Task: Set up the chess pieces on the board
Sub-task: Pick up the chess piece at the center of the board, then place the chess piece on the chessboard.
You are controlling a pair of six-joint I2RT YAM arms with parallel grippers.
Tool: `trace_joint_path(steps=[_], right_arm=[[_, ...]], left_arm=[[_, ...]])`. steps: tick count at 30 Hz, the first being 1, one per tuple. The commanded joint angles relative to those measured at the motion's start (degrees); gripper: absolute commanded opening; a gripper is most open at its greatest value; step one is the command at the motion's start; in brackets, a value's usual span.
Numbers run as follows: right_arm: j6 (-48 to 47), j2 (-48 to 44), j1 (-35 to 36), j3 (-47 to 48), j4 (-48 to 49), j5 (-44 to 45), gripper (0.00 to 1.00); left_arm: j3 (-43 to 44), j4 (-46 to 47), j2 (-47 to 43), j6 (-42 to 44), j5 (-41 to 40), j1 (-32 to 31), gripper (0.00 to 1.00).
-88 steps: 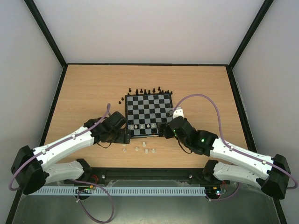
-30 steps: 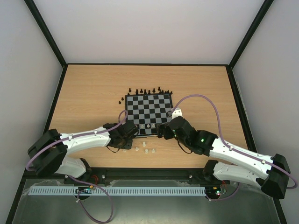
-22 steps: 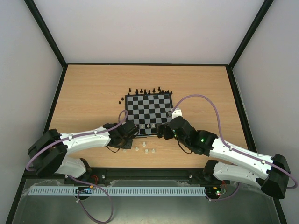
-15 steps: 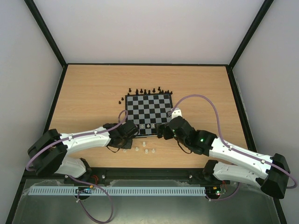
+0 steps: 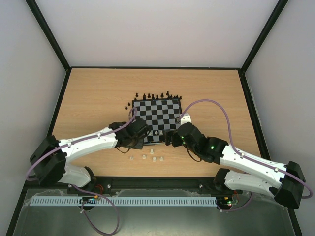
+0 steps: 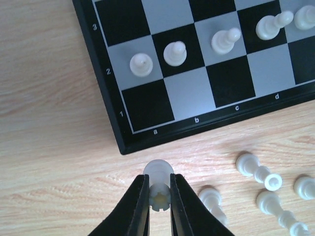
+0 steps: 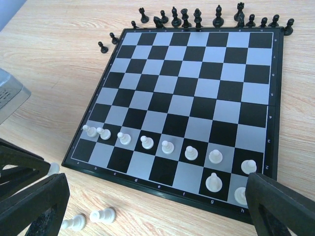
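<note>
Left wrist view gives us the clearest look: the left hand (image 6: 158,181) is closed tight on one white piece (image 6: 158,170), pinched between both fingers. We take it for a rook from its notched top. It sits over the worktop (image 6: 49,123), just off the near-left corner of the board (image 6: 110,93); we cannot tell whether it is lifted or resting on the wood.

We judge the step to be carrying this piece to the dark corner square (image 6: 147,105), marked a and 1, which lies bare. To do it well, we should:
- raise the piece enough to clear the board's dark border before moving across;
- keep it upright in the pinch and centre it over the square;
- lower it until the base sits flat, then part the fingers only a little;
- withdraw straight up, because the white pawns (image 6: 139,65) stand on the next row and a sideways exit could knock the nearest one.

Loose white pieces (image 6: 258,169) stand upright close beside the fingers, so we avoid sweeping through them.

Over the board's near edge, the right hand (image 7: 155,201) is spread wide and holds nothing. Black pieces (image 7: 197,17) line the far edge, off the board.
</note>
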Motion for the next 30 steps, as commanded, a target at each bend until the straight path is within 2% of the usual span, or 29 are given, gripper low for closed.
trace_joint_path(steps=[1,10,30], right_arm=[[0.18,-0.36,-0.08,-0.75,0.16,1.82,0.98],[0.21,-0.36,-0.10,-0.73,-0.02,2.19,0.99],[0.15,-0.42,-0.14,-0.59,-0.10,1.63,0.98]], left_arm=[[2.73,-2.37,2.71,3.87,-1.75,1.16,0.12],[6.93,-1.80,7.21,8.52,-2.47,4.08,0.12],[7.63,2.33,13.07,11.52,1.79,6.54,0.12]])
